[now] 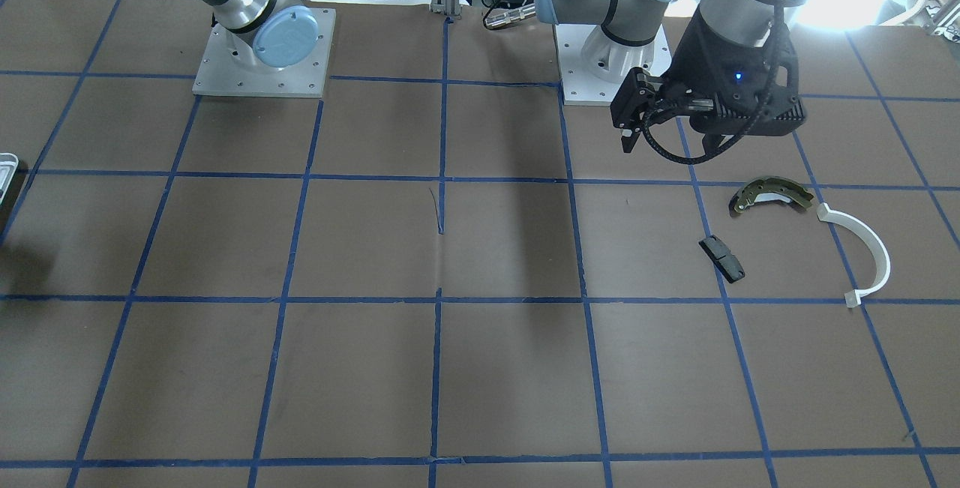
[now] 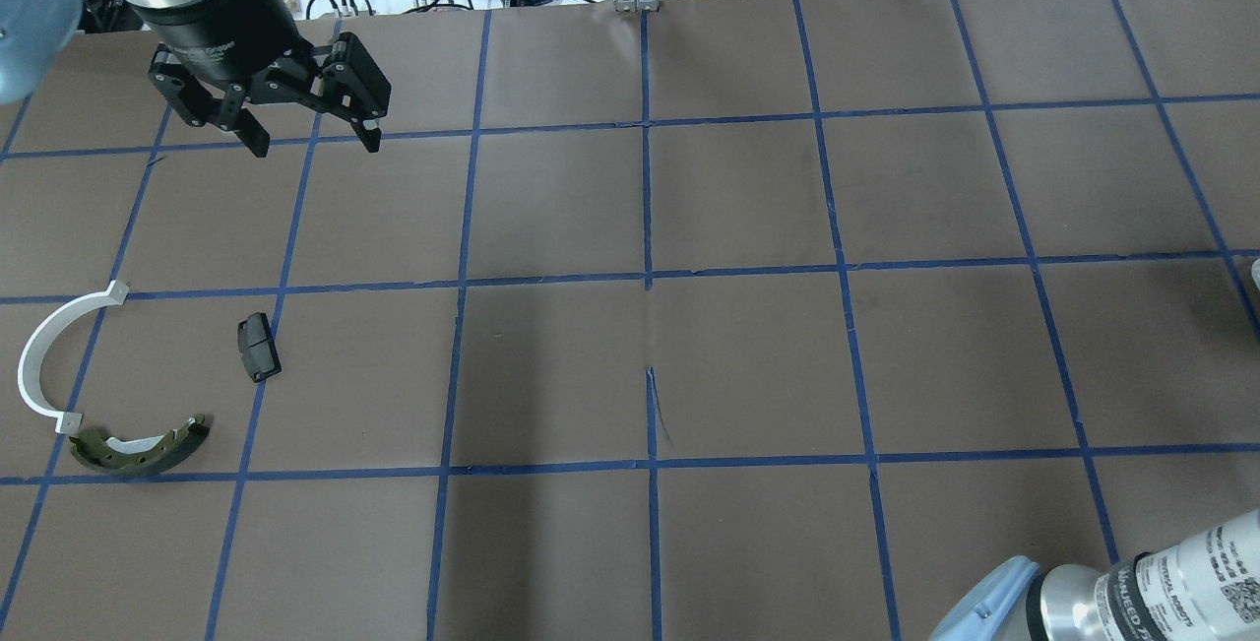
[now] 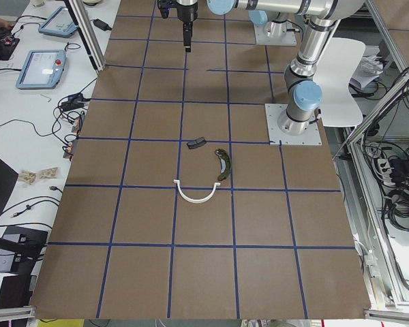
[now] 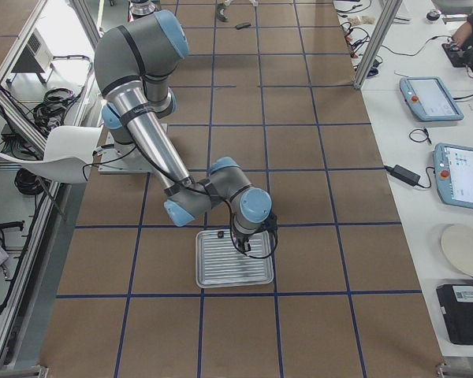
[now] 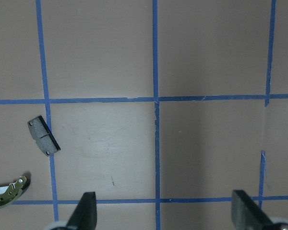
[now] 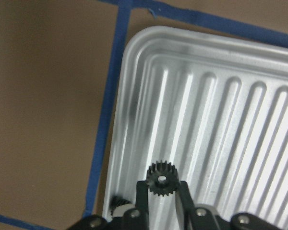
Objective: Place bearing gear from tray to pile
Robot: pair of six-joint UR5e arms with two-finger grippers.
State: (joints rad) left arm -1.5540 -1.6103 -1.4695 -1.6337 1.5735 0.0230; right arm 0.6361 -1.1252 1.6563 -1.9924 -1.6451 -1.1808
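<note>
A small black bearing gear (image 6: 161, 178) sits between my right gripper's (image 6: 162, 190) fingertips, over the ribbed pale tray (image 6: 127, 110) near its rounded corner; the jaws are closed narrowly on it. In the exterior right view that gripper (image 4: 246, 249) points down over the tray (image 4: 221, 276). The pile lies at the table's other end: an olive brake shoe (image 2: 148, 449), a white half-ring (image 2: 39, 355) and a black block (image 2: 258, 347). My left gripper (image 2: 315, 147) hangs open and empty above the table, beyond the pile. In the left wrist view, its fingers (image 5: 86, 213) frame bare table, with the block (image 5: 43, 136) at the left.
A second small dark thing (image 4: 220, 234) lies on the tray near its corner. The arms' base plates (image 1: 262, 53) stand at the table's robot side. A side bench with tablets (image 4: 430, 98) and a hanging cable runs along the operators' edge. Blue tape lines grid the brown table.
</note>
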